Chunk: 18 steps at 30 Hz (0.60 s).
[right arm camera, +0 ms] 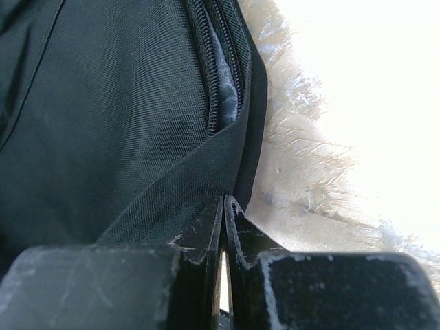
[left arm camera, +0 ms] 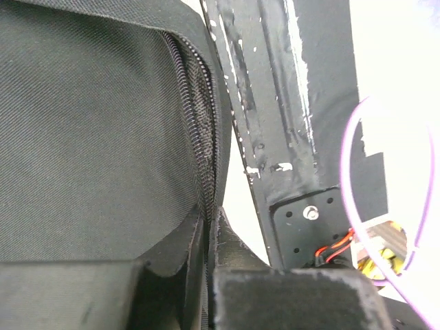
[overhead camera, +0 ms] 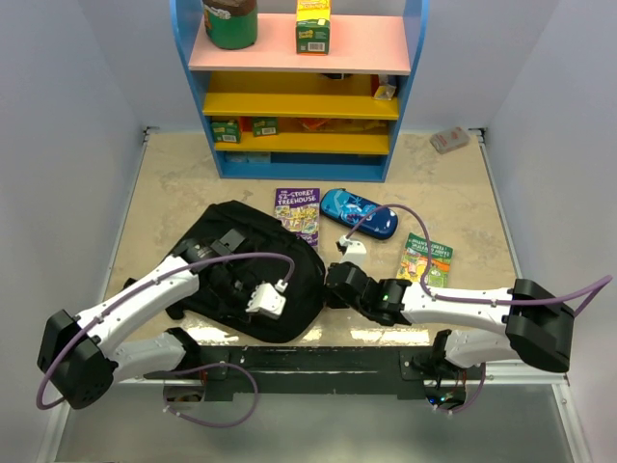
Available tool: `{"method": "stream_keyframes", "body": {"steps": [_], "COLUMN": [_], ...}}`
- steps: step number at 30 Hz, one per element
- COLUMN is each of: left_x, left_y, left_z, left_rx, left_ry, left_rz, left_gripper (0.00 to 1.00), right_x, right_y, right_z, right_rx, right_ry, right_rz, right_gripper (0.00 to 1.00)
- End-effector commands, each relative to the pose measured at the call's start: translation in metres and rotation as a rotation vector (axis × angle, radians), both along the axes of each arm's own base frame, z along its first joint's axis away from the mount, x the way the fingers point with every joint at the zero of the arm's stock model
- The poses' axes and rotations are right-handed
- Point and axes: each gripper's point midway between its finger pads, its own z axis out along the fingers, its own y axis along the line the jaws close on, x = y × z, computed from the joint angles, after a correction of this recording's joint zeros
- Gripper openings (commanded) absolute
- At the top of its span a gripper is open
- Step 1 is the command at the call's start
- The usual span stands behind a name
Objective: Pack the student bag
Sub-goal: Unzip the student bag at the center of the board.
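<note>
The student bag (overhead camera: 253,231), a soft black backpack, lies on the table left of centre. My left gripper (overhead camera: 249,319) reaches over it to its near right edge. In the left wrist view the gripper (left arm camera: 210,213) is shut on the bag's zip edge (left arm camera: 199,137), with the bag's fabric (left arm camera: 89,137) filling the left. My right gripper (overhead camera: 333,285) is at the bag's right edge. In the right wrist view it (right arm camera: 225,199) is shut, its tips pinching a fold of the bag (right arm camera: 103,124) beside the zip (right arm camera: 223,82).
A purple book (overhead camera: 297,214), a blue pencil case (overhead camera: 359,213) and a green book (overhead camera: 427,258) lie right of the bag. A blue shelf unit (overhead camera: 299,87) stands at the back. A small pale object (overhead camera: 449,140) lies far right. The arms' black mounting rail (left arm camera: 289,103) runs close by.
</note>
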Motion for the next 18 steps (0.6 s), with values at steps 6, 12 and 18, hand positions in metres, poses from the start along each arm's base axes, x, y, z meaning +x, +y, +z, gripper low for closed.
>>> {"method": "stream_keyframes", "body": {"steps": [6,12,18], "left_x": [-0.004,0.002,0.006], "left_y": [-0.016,-0.019,-0.024], "left_z": [0.022,0.02,0.021], "left_rx": [-0.119,-0.108,-0.134], "left_ry": [0.127,0.133,0.114], "left_rz": [0.051,0.07,0.044], "left_gripper": [0.0,0.11,0.94], "right_x": [0.002,0.003,0.003], "right_y": [0.0,0.002,0.004], "right_z": [0.004,0.009,0.012], "right_rx": [0.0,-0.004,-0.016], "right_ry": [-0.025,-0.04,-0.048], "right_rz": [-0.022,-0.021,-0.017], "right_gripper": [0.06,0.05,0.03]}}
